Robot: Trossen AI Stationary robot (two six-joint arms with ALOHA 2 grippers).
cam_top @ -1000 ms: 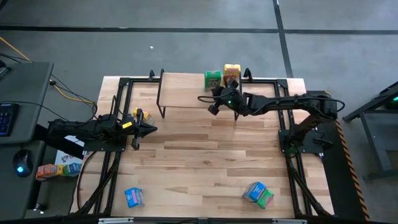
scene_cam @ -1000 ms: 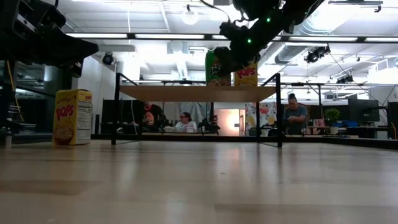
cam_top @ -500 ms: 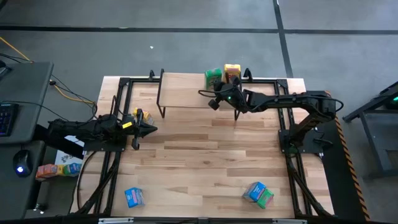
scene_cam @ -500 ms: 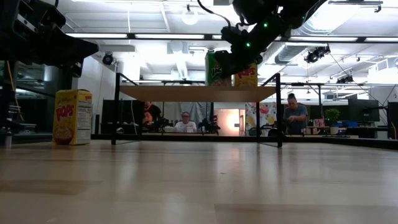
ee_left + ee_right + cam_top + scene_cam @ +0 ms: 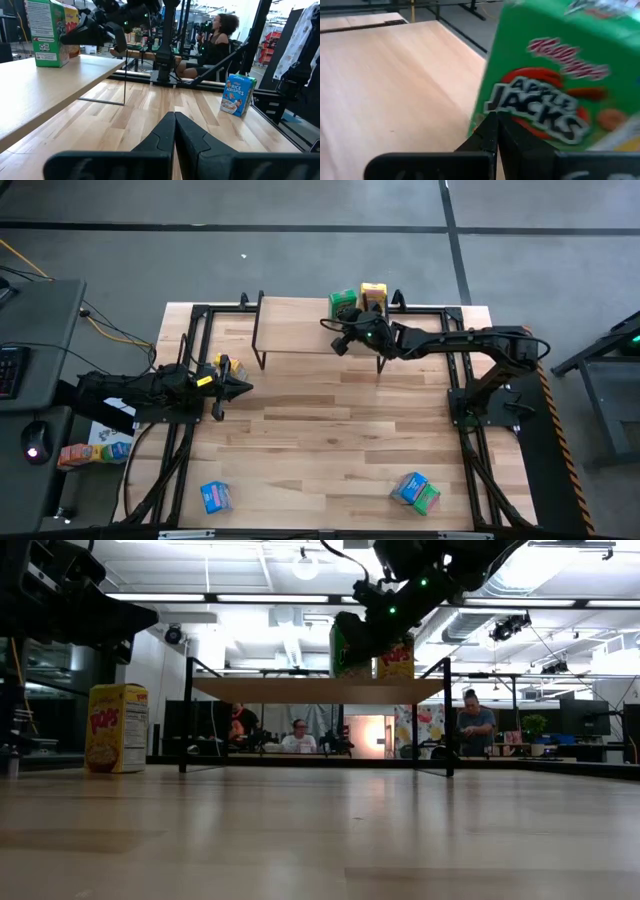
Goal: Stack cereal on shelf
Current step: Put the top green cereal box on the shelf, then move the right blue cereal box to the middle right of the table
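Note:
A green cereal box (image 5: 343, 301) and a yellow one (image 5: 373, 294) stand on the light-wood shelf (image 5: 295, 325) at the table's far edge. My right gripper (image 5: 343, 340) is shut, with its tips at the green box (image 5: 545, 95). My left gripper (image 5: 243, 388) is shut and empty, well above the table's left side. Another yellow box (image 5: 224, 365) stands on the table beside it and shows in the low view (image 5: 117, 728). A blue box (image 5: 214, 496) lies near the front left. A blue and a green box (image 5: 415, 492) lie together at the front right. My right gripper presses its shut fingertips (image 5: 492, 125) against the green box's printed side (image 5: 495, 107), low on the face that looks toward the table's near edge. The fingers come from the near side, above the shelf board. The box stands with its bottom on the shelf.
The shelf's left half (image 5: 285, 315) is bare board on thin black legs (image 5: 185, 715). Black frame rails (image 5: 190, 340) run along both table sides. The wide middle of the tabletop (image 5: 330, 430) lies between the arms. People sit in the room beyond the table (image 5: 475, 725).
My right gripper has gone toward the table's far edge, up to the green box. The green box has slid a little toward the shelf's far edge and stays upright beside the yellow box.

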